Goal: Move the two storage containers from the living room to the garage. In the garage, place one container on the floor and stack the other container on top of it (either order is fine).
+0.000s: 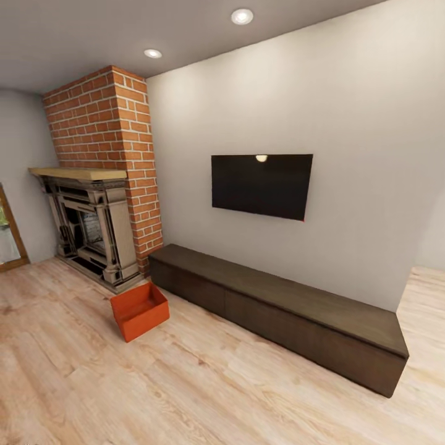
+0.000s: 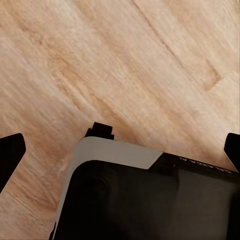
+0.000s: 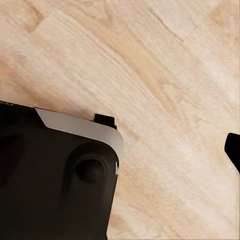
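- One orange-red bin (image 1: 139, 310) sits on the plank floor (image 1: 204, 389) of the living room, open side up, with nothing visible inside.
- It lies just in front of the fireplace (image 1: 91, 225), near the foot of the brick chimney (image 1: 105, 123), and close to the left end of the low dark cabinet (image 1: 278, 312), touching neither.
- The cabinet runs along the white wall (image 1: 364, 142), under a dark TV (image 1: 262, 185) mounted on it.
- Two round ceiling lights (image 1: 241, 16) glow above.
- The left wrist view looks down on plank floor (image 2: 125, 65) and the robot's black-and-grey base (image 2: 145, 195); the left gripper's (image 2: 122, 150) dark fingertips (image 2: 10, 152) sit at the two side edges, wide apart, holding nothing.
- The right wrist view shows floor (image 3: 150, 75) and base (image 3: 55, 175); only one dark fingertip (image 3: 233, 150) of the right gripper shows at the edge, so I cannot tell whether it is apart or together.
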Controlling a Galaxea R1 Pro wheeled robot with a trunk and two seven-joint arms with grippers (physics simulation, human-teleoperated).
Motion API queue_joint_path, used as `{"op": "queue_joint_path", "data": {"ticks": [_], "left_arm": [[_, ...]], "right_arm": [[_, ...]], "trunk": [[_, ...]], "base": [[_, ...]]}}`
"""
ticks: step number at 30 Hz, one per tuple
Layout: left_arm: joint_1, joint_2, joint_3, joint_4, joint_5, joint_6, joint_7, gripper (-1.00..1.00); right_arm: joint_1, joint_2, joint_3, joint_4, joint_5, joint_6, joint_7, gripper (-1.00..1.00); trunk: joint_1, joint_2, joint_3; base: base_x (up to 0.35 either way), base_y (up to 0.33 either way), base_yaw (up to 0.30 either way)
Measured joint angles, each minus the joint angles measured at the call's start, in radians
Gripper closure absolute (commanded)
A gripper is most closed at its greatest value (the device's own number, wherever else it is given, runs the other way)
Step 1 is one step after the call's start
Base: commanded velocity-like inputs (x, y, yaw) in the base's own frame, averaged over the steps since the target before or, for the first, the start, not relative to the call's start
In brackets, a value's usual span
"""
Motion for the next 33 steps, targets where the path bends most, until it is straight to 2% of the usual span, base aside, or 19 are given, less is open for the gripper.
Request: {"op": "queue_joint_path", "data": {"ticks": [7, 17, 24, 33], "left_arm": [[0.0, 0.0, 0.0, 0.0, 0.0, 0.0, 0.0, -1.0], [0.0, -0.001, 0.0, 0.0, -0.001, 0.0, 0.0, -1.0], [0.0, -0.001, 0.0, 0.0, 0.0, 0.0, 0.0, -1.0], [0.0, -0.001, 0.0, 0.0, -0.001, 0.0, 0.0, -1.0]], "right_arm": [[0.0, 0.0, 0.001, 0.0, 0.001, 0.0, 0.0, -1.0], [0.0, -0.005, 0.006, 0.0, 0.004, 0.002, 0.002, -1.0], [0.0, 0.0, 0.001, 0.0, 0.034, 0.0, 0.002, -1.0], [0.0, -0.001, 0.0, 0.0, 0.035, -0.001, 0.0, -1.0]], "trunk": [[0.0, 0.0, 0.0], [0.0, 0.0, 0.0], [0.0, 0.0, 0.0], [0.0, 0.0, 0.0]], "base": [[0.324, 0.0, 0.222], [0.324, 0.0, 0.02], [0.324, 0.0, 0.011], [0.324, 0.0, 0.235]]}}
